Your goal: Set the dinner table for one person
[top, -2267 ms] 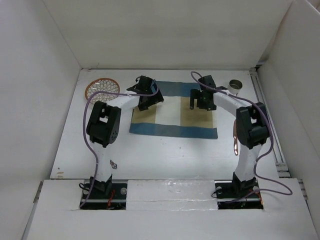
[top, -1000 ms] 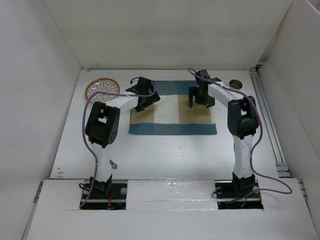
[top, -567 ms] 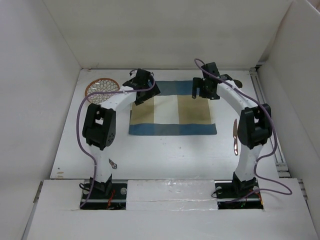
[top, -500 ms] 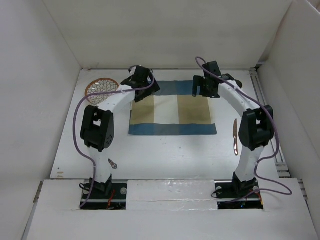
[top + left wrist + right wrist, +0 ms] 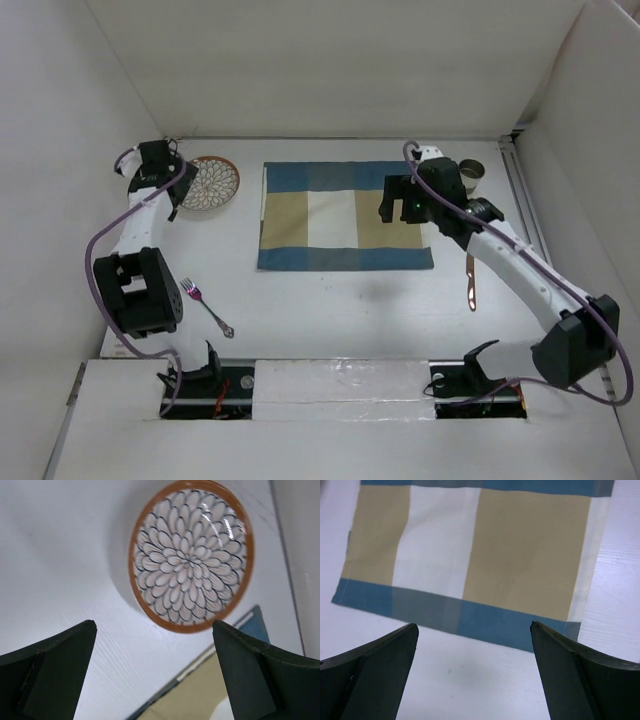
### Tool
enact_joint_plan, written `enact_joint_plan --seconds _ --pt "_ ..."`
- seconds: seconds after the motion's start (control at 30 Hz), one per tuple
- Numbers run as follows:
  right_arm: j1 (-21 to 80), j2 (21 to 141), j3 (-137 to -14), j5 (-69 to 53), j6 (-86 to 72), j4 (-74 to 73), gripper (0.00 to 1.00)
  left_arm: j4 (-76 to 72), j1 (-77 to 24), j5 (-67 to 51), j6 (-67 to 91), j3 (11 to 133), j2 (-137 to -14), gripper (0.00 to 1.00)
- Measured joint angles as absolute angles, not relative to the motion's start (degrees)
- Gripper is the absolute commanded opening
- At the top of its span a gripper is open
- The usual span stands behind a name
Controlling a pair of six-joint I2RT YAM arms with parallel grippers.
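White panels wall three sides of the dinner table [image 5: 330, 300], which spreads beneath both arms in the overhead view. A blue-and-tan checked mat [image 5: 345, 215] lies at its centre, with a patterned plate [image 5: 212, 183] to its left, a fork [image 5: 207, 306] near the left arm, a copper-coloured utensil [image 5: 470, 280] to the mat's right and a small cup [image 5: 470, 172] beyond. On the left wrist camera, the left gripper [image 5: 160, 175] hangs above the plate, jaws spread wide and holding nothing. On the right wrist camera, the right gripper [image 5: 400, 210] is equally wide and empty over the mat's near edge.
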State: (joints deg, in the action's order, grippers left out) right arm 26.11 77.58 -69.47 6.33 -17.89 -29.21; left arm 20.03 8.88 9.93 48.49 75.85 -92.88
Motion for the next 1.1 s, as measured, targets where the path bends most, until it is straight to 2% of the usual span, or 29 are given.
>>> enact_joint_plan --seconds 0.2,0.4,0.43,0.47,0.53,0.57,0.63,0.7,0.8,0.83,0.9,1.1 --pt "26.28 65.71 -63.55 0.23 -18.0 -28.75 1.0 20.43 12.49 8.93 49.21 75.9 -100.99 1.0" --pt "26.3 53.32 -63.24 -6.22 -18.02 -28.21 1.0 19.57 12.32 6.74 49.47 77.06 -110.54 0.87" --pt "26.28 51.53 -63.16 -7.07 -18.02 -28.23 1.0 19.38 12.29 6.76 49.34 77.73 -111.94 0.79" --pt "26.28 50.33 -63.13 -7.64 -18.02 -28.27 1.0 19.66 12.27 6.46 49.67 78.67 -112.31 0.76" --pt "26.28 48.34 -63.11 -8.58 -18.02 -28.29 1.0 18.02 12.27 6.02 49.89 79.35 -112.36 0.6" --pt "26.28 47.57 -63.02 -8.91 -18.02 -28.32 1.0 17.5 12.25 5.91 50.19 79.35 -112.38 0.43" --pt "26.28 46.46 -62.89 -9.41 -18.02 -28.6 1.0 17.06 12.25 5.54 50.65 79.35 -112.73 0.29" --pt "26.28 45.98 -62.87 -9.63 -18.02 -28.97 1.0 16.62 12.25 5.02 50.81 79.35 -113.51 0.27" --pt "26.28 45.78 -62.87 -9.67 -18.02 -29.67 1.0 14.92 12.23 4.12 51.7 79.35 -114.69 0.19" --pt "26.28 45.76 -62.89 -9.67 -18.02 -29.87 1.0 14.57 12.23 3.92 51.92 79.35 -114.69 0.15" --pt "26.28 45.63 -62.89 -9.69 -18.02 -30.26 1.0 13.63 12.38 3.11 53.1 79.37 -114.87 0.0" --pt "26.24 43.86 -62.92 -9.63 -18.02 -31.57 1.0 9.91 12.86 -0.43 54.13 80.62 -115.0 0.0"
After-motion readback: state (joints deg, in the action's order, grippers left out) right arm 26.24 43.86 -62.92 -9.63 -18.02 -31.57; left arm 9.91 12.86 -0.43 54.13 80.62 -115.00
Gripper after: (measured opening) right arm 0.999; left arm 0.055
